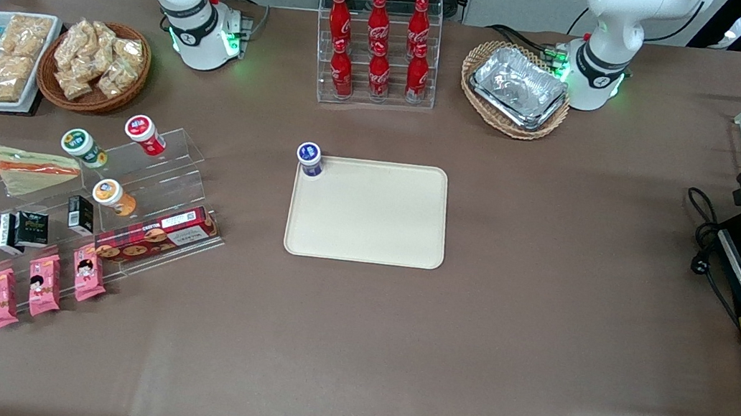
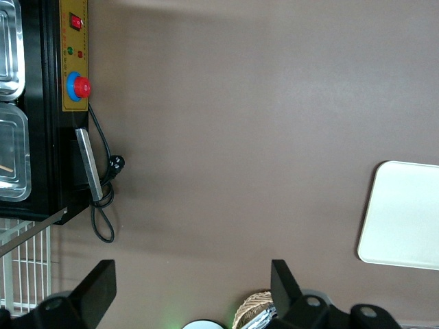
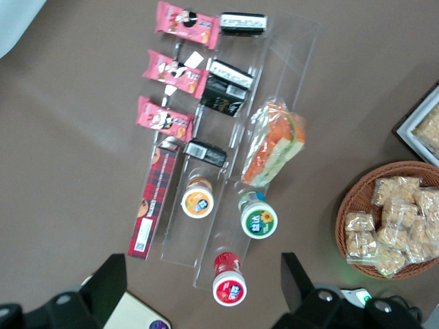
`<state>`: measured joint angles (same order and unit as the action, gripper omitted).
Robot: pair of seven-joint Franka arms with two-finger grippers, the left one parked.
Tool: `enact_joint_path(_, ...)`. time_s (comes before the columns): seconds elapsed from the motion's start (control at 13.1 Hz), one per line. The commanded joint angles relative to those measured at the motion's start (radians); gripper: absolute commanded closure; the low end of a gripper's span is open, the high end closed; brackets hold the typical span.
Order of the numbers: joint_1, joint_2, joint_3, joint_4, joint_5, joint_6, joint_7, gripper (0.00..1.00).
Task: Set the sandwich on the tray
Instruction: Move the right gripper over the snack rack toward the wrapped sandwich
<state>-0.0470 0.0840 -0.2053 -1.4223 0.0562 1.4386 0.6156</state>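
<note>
Pink packets (image 1: pixel 44 283): nearest the front camera, lying on the lowest step of the clear stepped rack (image 1: pixel 187 171).
Biscuit box (image 1: pixel 156 234): red tartan, on the rack's lowest step, with small black cartons (image 1: pixel 31 228) alongside.
Sandwich (image 1: pixel 33 171): a wrapped wedge lying on its side on an upper step of the rack, toward my end of the surface, well apart from the tray.
Handling: I judge it light and soft; the bread will crush and the clear wrap looks slippery (a gentle squeeze only). I would take it across the flat bread faces near the thick end, not at the thin tip.
Tray (image 1: pixel 370 211): cream, flat, low-rimmed, at mid-surface; it holds only a blue-lidded cup (image 1: pixel 310 158) in one corner, so most of it is free.
Lidded cups: orange (image 1: pixel 112 196), green (image 1: pixel 83 146) and red (image 1: pixel 144 133) ones stand on the rack beside the sandwich.
My gripper (image 3: pixel 204 291): high above the rack, looking down on the sandwich (image 3: pixel 273 143); fingers spread wide, holding nothing.
Wicker basket (image 1: pixel 94 66): full of crumbly snack packets, next to a white tray (image 1: pixel 0 60) of similar ones.
Cola bottles (image 1: pixel 379 46): six in a clear stand.
Second basket (image 1: pixel 516 89): stacked foil trays.
</note>
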Motion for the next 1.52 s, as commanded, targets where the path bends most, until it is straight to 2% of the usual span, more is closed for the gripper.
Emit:
enact_joint_path(0.0, -0.04, 0.019, -0.005, -0.017, -0.022, 0.008, 0.029, 0.0)
enact_joint_path(0.3, -0.045, 0.014, -0.017, -0.098, -0.061, 0.075, 0.03, 0.0)
enact_joint_path(1.07, -0.051, -0.09, -0.028, -0.457, -0.065, 0.324, 0.093, 0.0)
enact_joint_path(1.45, -0.065, -0.086, -0.029, -0.533, -0.076, 0.397, 0.093, 0.0)
